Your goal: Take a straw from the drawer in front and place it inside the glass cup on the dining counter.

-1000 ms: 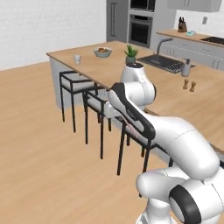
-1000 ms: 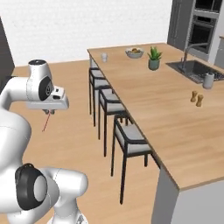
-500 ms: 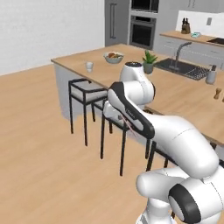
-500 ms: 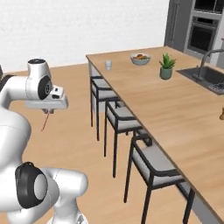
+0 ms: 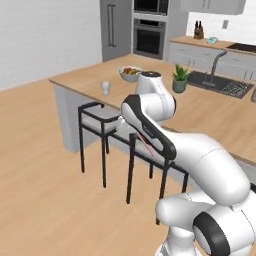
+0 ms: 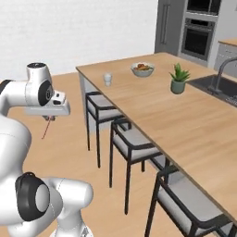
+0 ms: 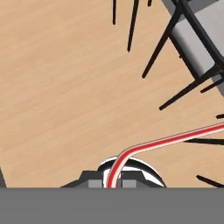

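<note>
We see the fingers [image 7: 112, 181] clenched on the straw [image 7: 170, 140], pinched tight at the base of its shaft. The straw is thin, red w/ pale edges, rising from the grip, bending sharply, then running straight to the frame edge. In the right base view the straw [image 6: 46, 128] hangs as a fine red line below the fingers [image 6: 48, 118], above the wood-plank floor. The glass cup [image 5: 105, 87] is small, clear-whitish, cylindrical, standing upright near the corner of the desk [image 5: 90, 80], a light-wood slab on a grey base. We also locate the glass cup [image 6: 107, 78] in the right base view, well apart from the fingers. Black-frame stools [image 6: 132, 143] w/ grey seats line the desk edge. No legible writing or labels.
</note>
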Robot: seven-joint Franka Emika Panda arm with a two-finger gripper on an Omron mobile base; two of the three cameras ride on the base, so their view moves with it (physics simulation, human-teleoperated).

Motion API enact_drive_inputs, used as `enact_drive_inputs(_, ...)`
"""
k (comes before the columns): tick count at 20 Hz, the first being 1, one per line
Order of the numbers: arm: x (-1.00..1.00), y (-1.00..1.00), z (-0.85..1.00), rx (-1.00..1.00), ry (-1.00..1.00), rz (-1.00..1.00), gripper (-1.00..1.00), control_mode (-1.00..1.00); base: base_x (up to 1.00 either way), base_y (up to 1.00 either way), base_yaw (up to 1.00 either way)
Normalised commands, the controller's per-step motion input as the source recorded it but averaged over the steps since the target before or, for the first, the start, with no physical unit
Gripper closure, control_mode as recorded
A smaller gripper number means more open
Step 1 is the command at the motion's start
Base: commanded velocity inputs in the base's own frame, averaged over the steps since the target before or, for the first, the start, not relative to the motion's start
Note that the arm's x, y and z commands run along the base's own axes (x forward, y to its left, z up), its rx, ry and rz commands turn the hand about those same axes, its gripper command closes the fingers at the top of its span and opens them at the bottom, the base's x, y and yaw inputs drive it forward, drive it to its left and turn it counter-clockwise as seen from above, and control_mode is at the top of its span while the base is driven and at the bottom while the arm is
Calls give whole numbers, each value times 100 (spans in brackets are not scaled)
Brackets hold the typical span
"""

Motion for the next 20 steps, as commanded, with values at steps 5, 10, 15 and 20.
enact_drive_inputs(5,0,0,0,0,0,0,100,100,100,100,-38)
enact_drive_inputs(10,0,0,0,0,0,0,100,100,99,100,-44)
enact_drive_inputs(15,0,0,0,0,0,0,100,100,91,100,-46)
enact_drive_inputs(20,0,0,0,0,0,0,100,100,70,100,-50)
